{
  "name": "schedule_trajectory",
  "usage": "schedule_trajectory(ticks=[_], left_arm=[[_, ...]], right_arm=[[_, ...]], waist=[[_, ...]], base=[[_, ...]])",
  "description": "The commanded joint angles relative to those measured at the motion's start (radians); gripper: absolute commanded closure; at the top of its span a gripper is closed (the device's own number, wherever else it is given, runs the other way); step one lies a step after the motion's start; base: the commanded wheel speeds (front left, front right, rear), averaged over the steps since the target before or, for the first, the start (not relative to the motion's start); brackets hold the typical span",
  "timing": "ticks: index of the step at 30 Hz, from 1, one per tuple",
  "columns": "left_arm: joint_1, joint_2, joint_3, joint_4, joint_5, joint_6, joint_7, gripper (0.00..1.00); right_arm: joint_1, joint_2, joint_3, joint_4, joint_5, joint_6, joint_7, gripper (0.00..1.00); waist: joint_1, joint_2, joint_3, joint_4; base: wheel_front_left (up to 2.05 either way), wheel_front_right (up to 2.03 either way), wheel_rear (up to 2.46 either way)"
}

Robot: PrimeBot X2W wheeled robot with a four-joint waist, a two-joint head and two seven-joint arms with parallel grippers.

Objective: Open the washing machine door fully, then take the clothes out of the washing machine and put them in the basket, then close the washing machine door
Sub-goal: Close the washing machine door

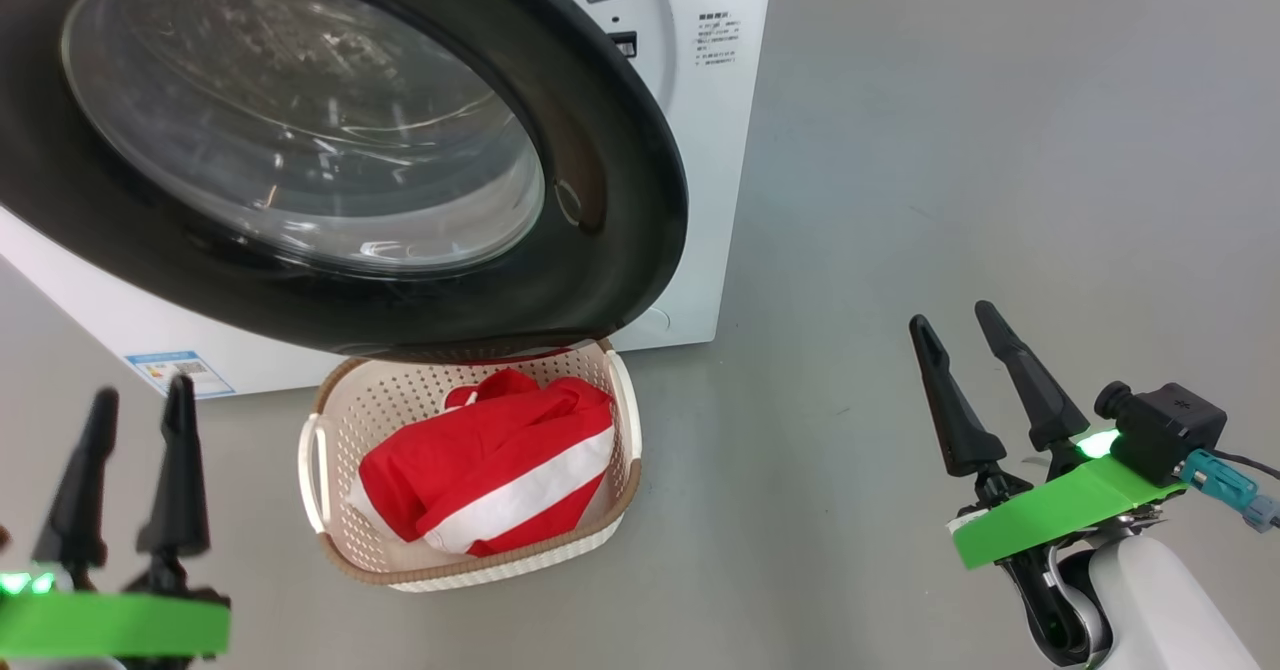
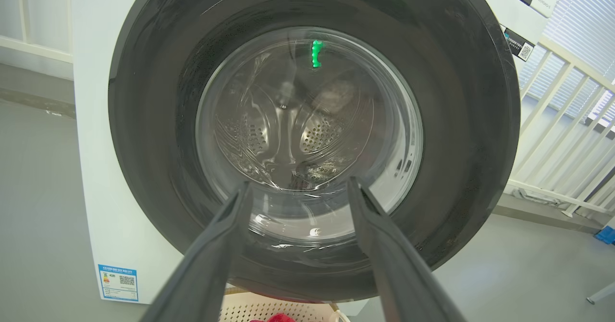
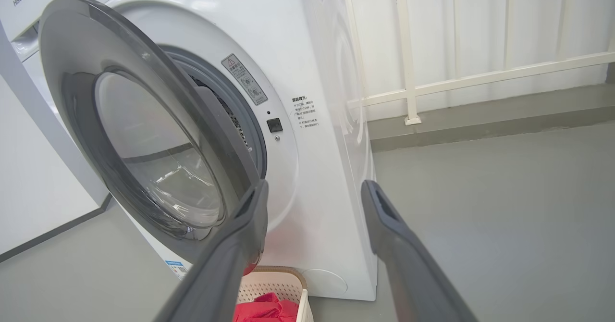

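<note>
You've got the washing machine (image 1: pixel 700 150) standing on the floor (image 1: pixel 950 150), front towards you. The washing machine door (image 1: pixel 620 200) is swung out from the front, partly open; the right wrist view shows the gap behind it. The basket (image 1: pixel 340 420) sits on the floor just in front of the machine, its far rim under the door's lower edge. The clothes (image 1: pixel 490 460) lie inside it, red with a white stripe. Your left tool (image 1: pixel 142 390) is spread, holding nothing, pointed at the door glass. Your right tool (image 1: pixel 951 315) is spread, holding nothing, over bare floor, well apart from the basket.
</note>
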Motion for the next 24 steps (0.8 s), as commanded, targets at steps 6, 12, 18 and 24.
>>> schedule_trajectory(ticks=[6,12,18,24], left_arm=[[0.037,0.005,0.009,0.038,0.122,0.023,-0.112,0.00],[0.052,-0.015,0.006,0.054,0.200,0.050,-0.146,0.00],[0.058,-0.047,0.018,0.055,0.258,0.064,-0.155,0.00],[0.063,-0.085,0.047,0.039,0.310,0.051,-0.156,0.00]], right_arm=[[0.006,-0.011,0.016,-0.031,0.003,0.002,-0.005,0.00],[0.009,-0.012,0.014,-0.033,0.003,0.002,-0.005,0.00],[0.009,-0.013,0.011,-0.035,0.004,0.002,-0.005,0.00],[0.008,-0.014,0.010,-0.035,0.002,0.002,-0.005,0.00]], waist=[[0.0000,0.0000,0.001,0.002],[0.0000,0.0000,0.002,0.005],[0.0000,0.0000,0.005,0.007],[0.0000,0.0000,0.004,0.005]], base=[[0.00,0.00,0.00],[0.00,0.00,0.00],[0.00,0.00,0.00],[0.00,0.00,0.00]])
